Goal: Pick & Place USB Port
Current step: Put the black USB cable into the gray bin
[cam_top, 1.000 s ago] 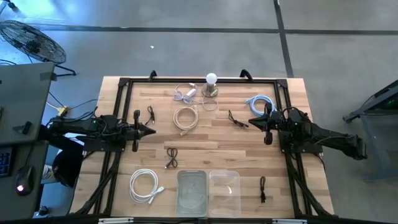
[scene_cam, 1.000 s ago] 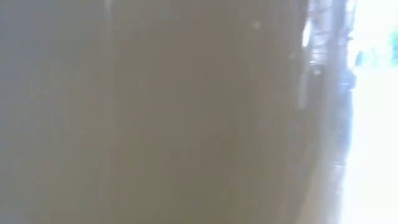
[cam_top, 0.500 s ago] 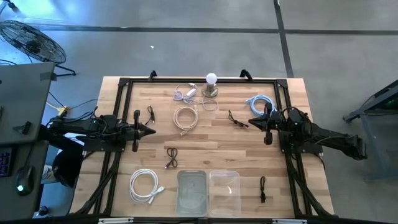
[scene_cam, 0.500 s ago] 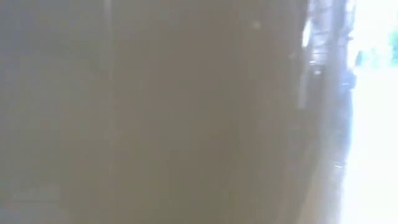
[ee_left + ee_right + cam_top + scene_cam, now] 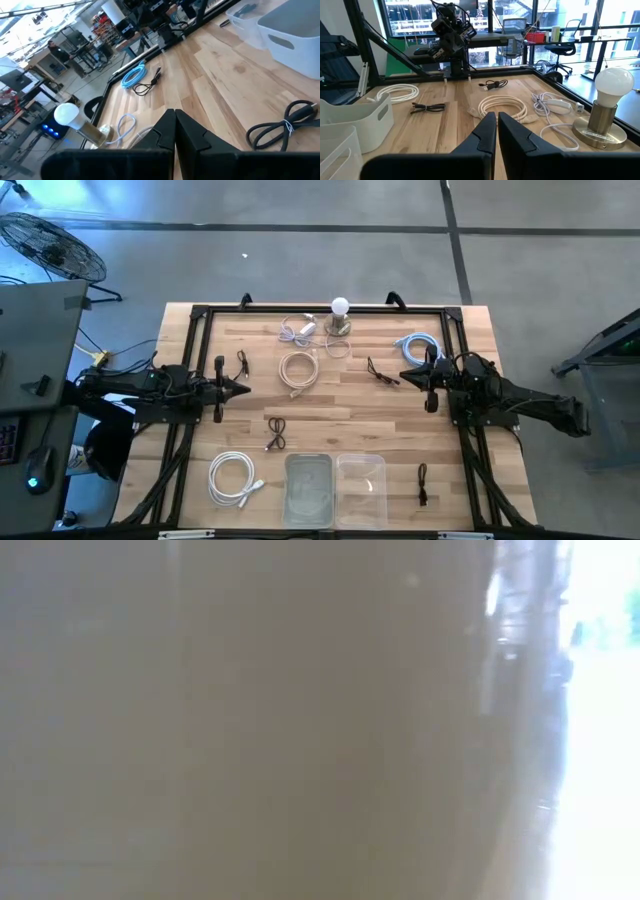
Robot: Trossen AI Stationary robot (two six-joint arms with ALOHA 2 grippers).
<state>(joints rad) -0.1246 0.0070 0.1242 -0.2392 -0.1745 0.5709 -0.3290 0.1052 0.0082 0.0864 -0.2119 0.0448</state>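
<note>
Both hands are pressed shut and hold nothing. Seen from above, the left hand (image 5: 240,389) hovers over the left part of the wooden table (image 5: 340,405), pointing toward the middle, and the right hand (image 5: 408,374) hovers over the right part, pointing back at it.

Between them lie several cables. A small white USB adapter with its thin cord (image 5: 300,330) sits at the far edge, just beside a lamp bulb on a round base (image 5: 340,318). A cream coiled cable (image 5: 297,370) lies nearer the centre. A blue coiled cable (image 5: 418,345) sits at the far right, close to the right hand. A white coiled cable (image 5: 234,479) lies near the front left. Small black bundled cables (image 5: 277,433) are scattered about the table.

Two clear plastic bins (image 5: 336,488) stand side by side at the front edge.

The low view shows only a blurred surface.
</note>
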